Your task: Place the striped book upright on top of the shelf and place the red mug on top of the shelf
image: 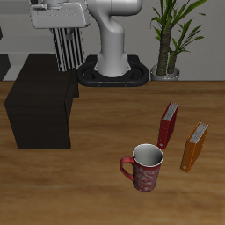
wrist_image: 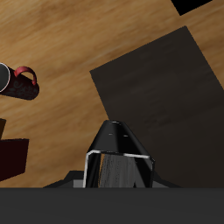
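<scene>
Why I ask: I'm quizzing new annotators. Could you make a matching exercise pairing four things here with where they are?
Things:
1. striped book
2. red mug
3. orange book
4. plant

Places:
A. nearest the table's front edge
B. at the back, beside the robot's base
C. held in the gripper, above the shelf
D. standing on the table beside the red book

Pairs: 1-C, 2-A, 3-D, 4-B

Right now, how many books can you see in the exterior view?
3. The red book and the orange book stand on the table beside the red mug; the striped book hangs above the shelf, apparently in the pincer.
</scene>
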Available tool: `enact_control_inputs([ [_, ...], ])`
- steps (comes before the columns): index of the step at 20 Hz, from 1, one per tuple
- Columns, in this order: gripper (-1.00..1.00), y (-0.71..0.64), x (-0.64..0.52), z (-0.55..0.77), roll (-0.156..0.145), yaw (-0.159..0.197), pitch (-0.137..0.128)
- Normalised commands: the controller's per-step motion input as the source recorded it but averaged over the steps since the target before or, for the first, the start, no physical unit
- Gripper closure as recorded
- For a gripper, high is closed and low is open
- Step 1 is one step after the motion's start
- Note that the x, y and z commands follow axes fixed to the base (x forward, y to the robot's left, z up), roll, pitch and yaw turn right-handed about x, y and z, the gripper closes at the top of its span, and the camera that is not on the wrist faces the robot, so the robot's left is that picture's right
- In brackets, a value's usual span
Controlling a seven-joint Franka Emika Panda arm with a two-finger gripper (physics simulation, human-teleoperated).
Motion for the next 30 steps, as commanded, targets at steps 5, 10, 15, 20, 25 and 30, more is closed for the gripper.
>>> enact_control_inputs([
  [5, 1.00, -0.22, -0.31, 0.24, 0.002, -0.086, -0.031],
  [10, 1.00, -0.41, -0.16, 0.06, -0.082, -0.141, -0.049],
  [15, 1.00, -0.30, -0.20, -0.05, -0.009, -0.111, -0.017],
  [20, 1.00, -0.24, -0.30, -0.12, -0.002, -0.140, -0.002],
  [25, 1.00, -0.18, -0.52, -0.18, -0.029, -0.197, -0.004],
  [30, 1.00, -0.23, -0.55, -0.04, -0.056, -0.089, -0.052],
])
